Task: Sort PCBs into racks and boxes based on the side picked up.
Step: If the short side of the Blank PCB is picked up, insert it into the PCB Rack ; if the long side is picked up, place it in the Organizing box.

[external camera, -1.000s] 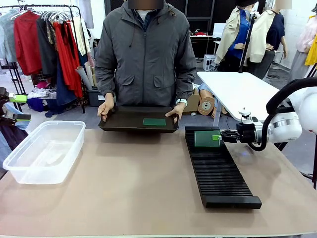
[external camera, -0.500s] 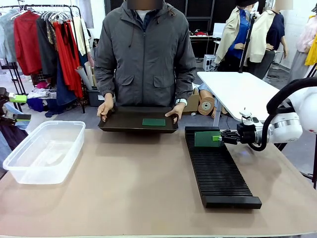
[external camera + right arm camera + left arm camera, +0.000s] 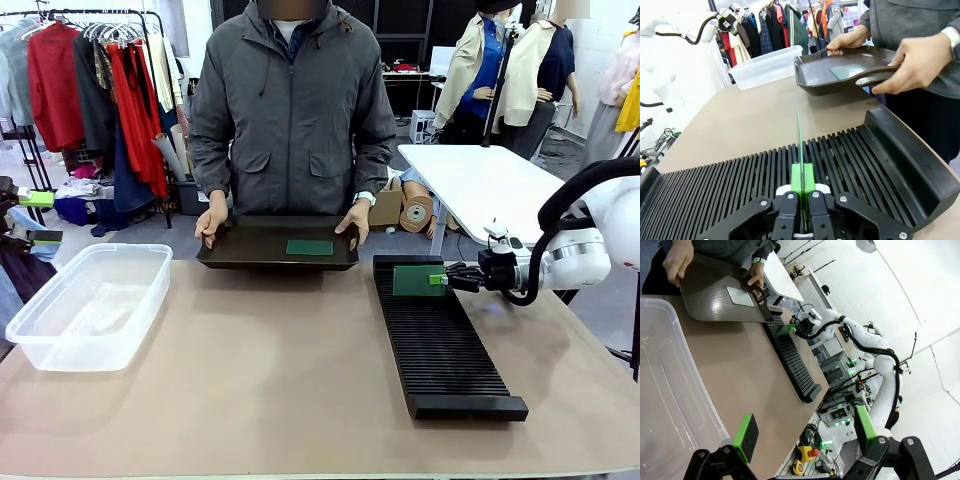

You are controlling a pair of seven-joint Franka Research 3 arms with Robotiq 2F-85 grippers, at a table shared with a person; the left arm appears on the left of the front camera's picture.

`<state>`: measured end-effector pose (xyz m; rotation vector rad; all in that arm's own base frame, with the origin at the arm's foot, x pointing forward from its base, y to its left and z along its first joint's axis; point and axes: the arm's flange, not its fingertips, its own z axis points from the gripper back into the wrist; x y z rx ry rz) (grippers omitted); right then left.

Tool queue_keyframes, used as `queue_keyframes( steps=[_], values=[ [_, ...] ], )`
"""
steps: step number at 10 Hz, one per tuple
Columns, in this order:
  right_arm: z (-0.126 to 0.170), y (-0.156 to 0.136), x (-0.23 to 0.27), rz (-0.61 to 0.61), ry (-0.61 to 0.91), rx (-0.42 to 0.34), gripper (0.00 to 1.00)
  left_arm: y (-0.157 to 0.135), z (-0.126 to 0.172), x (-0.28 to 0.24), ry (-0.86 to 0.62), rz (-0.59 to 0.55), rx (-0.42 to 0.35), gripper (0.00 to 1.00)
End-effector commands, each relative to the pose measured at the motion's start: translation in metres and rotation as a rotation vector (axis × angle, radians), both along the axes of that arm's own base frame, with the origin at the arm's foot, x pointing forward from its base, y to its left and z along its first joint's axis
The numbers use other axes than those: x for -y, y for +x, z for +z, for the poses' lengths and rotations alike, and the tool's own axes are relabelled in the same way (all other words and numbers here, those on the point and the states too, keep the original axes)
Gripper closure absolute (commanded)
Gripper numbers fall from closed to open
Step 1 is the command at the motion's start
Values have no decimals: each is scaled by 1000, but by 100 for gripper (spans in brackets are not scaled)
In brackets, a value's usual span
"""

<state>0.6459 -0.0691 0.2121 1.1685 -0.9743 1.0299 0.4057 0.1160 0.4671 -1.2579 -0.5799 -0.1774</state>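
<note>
Right at the right gripper [image 3: 802, 186]: jaws pinched shut on a thin green PCB [image 3: 799, 142]. Holds it up on its edge, pointing straight out from the jaws. Under the jaws and on both sides, the fine slots of the long black rack [image 3: 730, 182]. Hard to tell if the PCB's low edge sits in a slot or just above one. A little past the jaws, the rack's raised end wall.

At the left gripper [image 3: 805, 432]: jaws wide open, with only air between the green pads [image 3: 745, 436]. Hangs over the clear plastic box [image 3: 670, 390], below and to one side of the jaws.

Under everything, a smooth tan table [image 3: 250, 380], flat and plain.

Farther out from the right jaws, past the rack's end: a dark shallow tray [image 3: 277, 243] at the table's far edge. Held by a person's hand [image 3: 353, 222] at one end and the other hand [image 3: 211, 222] at the other end. Flat inside it, a second PCB [image 3: 309, 247].

Farthest off, a big busy room: red and grey clothes [image 3: 90, 80] on a rail, a white table [image 3: 480, 185], brown rolls [image 3: 415, 212] on the floor.
</note>
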Motion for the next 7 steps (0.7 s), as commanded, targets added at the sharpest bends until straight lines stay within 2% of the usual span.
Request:
queue_keyframes(
  steps=[1,3,4,5,7],
  values=[
    [-19,1,-2,-13,-53,2,100,-2,1,0,-6,-6,1,0],
    [-16,0,-1,-22,-51,0,100,-2,1,0,-6,-6,1,0],
    [-14,1,0,-30,-47,1,95,-2,1,0,-6,-6,1,0],
    [-11,1,0,-37,-46,-4,80,-2,1,0,-6,-6,1,0],
    [-6,2,2,-56,-21,-5,40,-2,1,0,-6,-6,1,0]
  ],
)
